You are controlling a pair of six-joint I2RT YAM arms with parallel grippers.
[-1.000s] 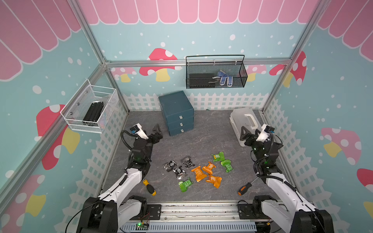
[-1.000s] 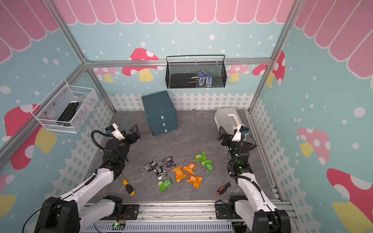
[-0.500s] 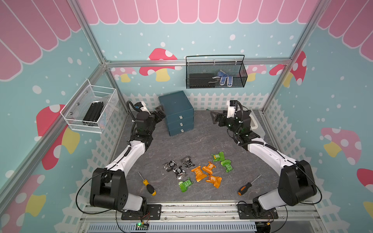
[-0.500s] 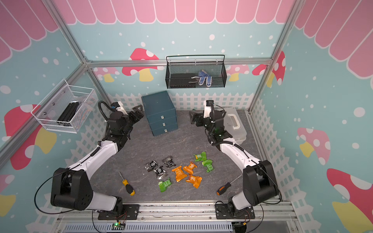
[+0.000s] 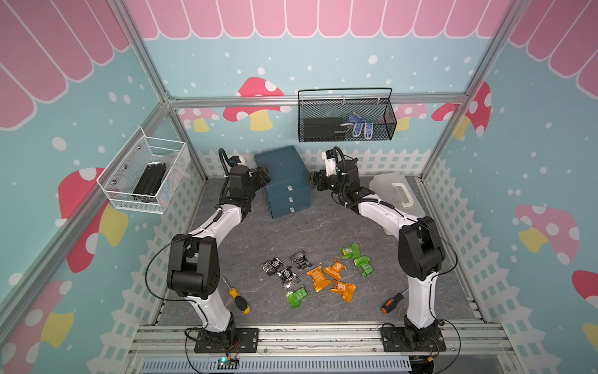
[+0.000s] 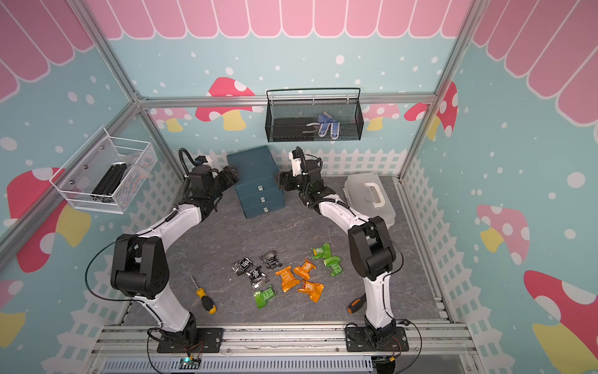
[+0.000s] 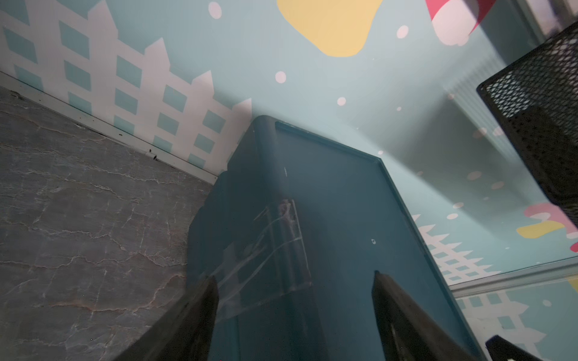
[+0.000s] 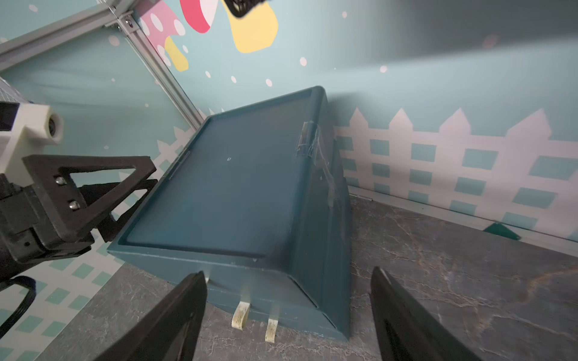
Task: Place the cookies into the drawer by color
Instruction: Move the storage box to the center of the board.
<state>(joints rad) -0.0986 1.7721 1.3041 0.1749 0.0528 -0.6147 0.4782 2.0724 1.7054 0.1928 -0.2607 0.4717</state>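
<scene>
Drawer (image 5: 281, 168), dark teal, 3 stacked fronts w/ pale tabs (image 5: 290, 187), all pushed in, stands at 12 o'clock on the grey floor (image 5: 291, 233).

L gripper (image 5: 262, 175) sits at the drawer's 9 o'clock, up by the top edge. In the left wrist view its fingers (image 7: 200, 315) stand wide apart, w/ the cabinet's taped corner seen between them. Can't tell if either finger touches it.

R gripper (image 5: 316, 183) is at the drawer's 3 o'clock, just beside the upper side wall. The right wrist view shows its fingers (image 8: 184, 312) spread wide w/ nothing held.

Cookies (image 5: 318, 278) lie loose at the floor's 6 o'clock, well apart from the drawer:
- 3 black-silver pkts at the cluster's 9 o'clock
- 3 orange in the middle
- 2 green at 2 o'clock
- 1 green at 7 o'clock

Yellow-handled screwdriver (image 5: 239, 299) lies at the floor's 7 o'clock, orange-handled screwdriver (image 5: 390, 302) at 5 o'clock. White case (image 5: 393, 191) is at 2 o'clock, partly behind the R arm.
</scene>
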